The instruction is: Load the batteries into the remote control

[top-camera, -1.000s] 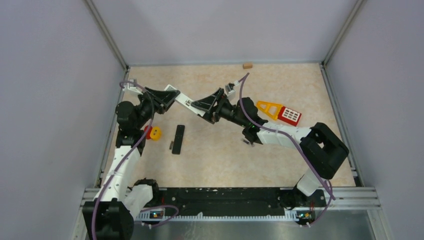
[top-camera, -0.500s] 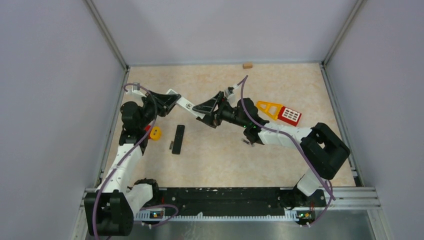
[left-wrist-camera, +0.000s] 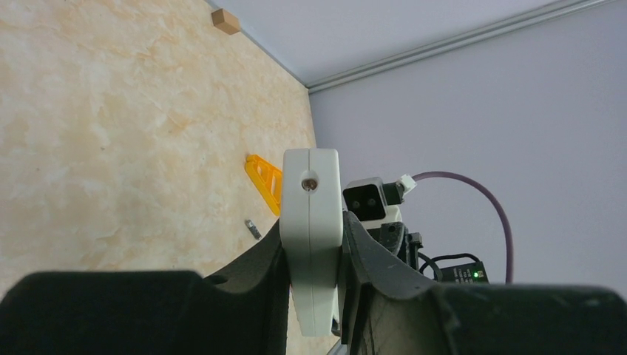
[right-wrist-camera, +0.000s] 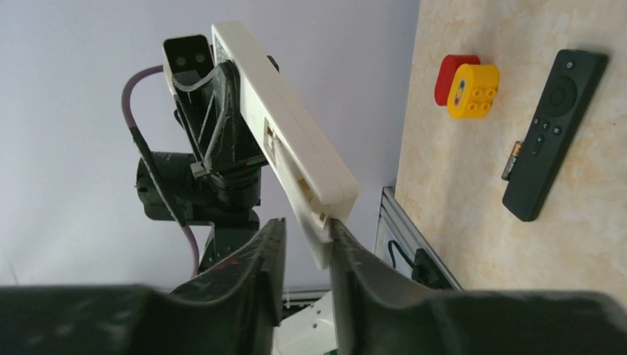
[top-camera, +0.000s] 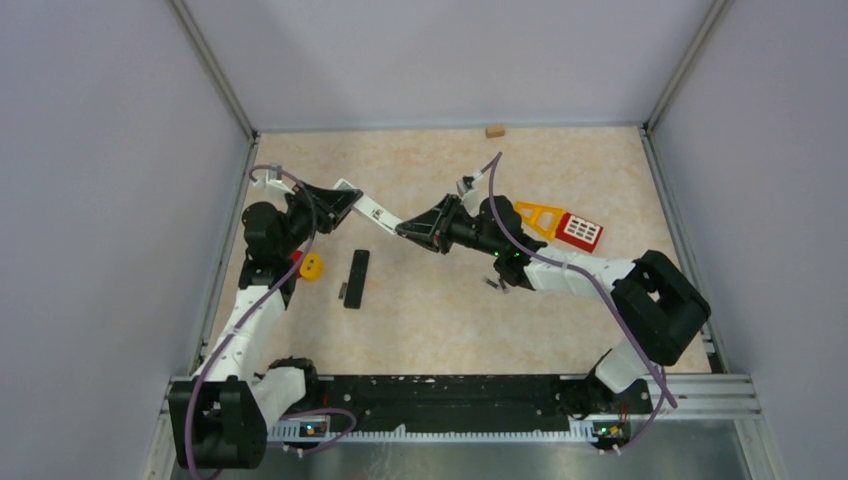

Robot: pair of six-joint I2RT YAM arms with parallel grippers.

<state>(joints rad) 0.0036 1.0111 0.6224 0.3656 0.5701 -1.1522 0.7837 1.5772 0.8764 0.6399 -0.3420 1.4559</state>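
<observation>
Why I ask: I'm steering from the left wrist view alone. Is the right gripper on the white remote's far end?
Observer: The far end of the white remote lies between the fingers of the right gripper. I cannot tell whether both fingers press it.
Operator: Any battery outside my view?
Observer: A small dark cylinder, likely a battery, lies on the table beside a black remote.
Operator: Anything near that to avoid?
Observer: A yellow brick with a red piece next to it, both apart from the black remote.
</observation>
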